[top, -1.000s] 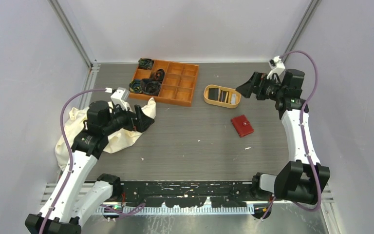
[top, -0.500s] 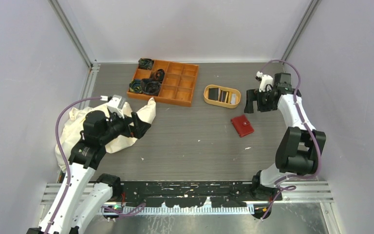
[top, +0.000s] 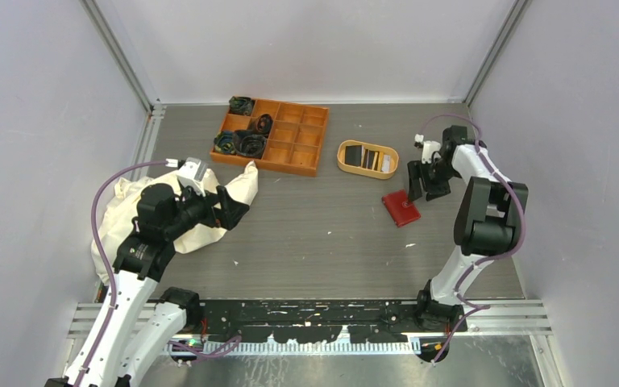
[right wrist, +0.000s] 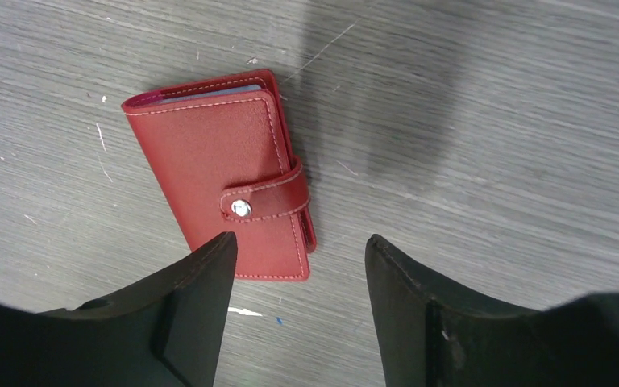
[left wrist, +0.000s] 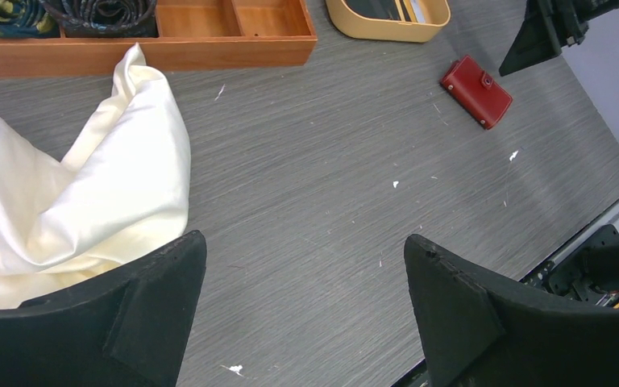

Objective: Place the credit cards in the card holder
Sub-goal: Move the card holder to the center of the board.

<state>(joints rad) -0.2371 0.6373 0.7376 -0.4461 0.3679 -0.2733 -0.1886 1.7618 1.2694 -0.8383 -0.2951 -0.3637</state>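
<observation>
Both claws empty, closed card holder (top: 400, 210) lying flat on the counter (top: 314, 234) right of centre.
Left claw (left wrist: 306, 322) hangs wide apart, holding nothing, over the cream cloth (top: 129, 218) bunched at the counter's left edge. Orange compartment box (top: 300, 165) sits at the far edge, left of centre, with dark rolled items (top: 242, 143) in its left cells. Tan oval tray (top: 343, 157) is just right of the box and holds the credit cards (top: 355, 155), black ones plus a white one at the right end. The card holder is red, its snap tab (right wrist: 270, 200) shut on a metal stud, near the tray on its near-right side. Right claw (right wrist: 298, 266) is tipped down just over the holder, jaws partly apart, gripping nothing; cannot tell if it touches.
</observation>
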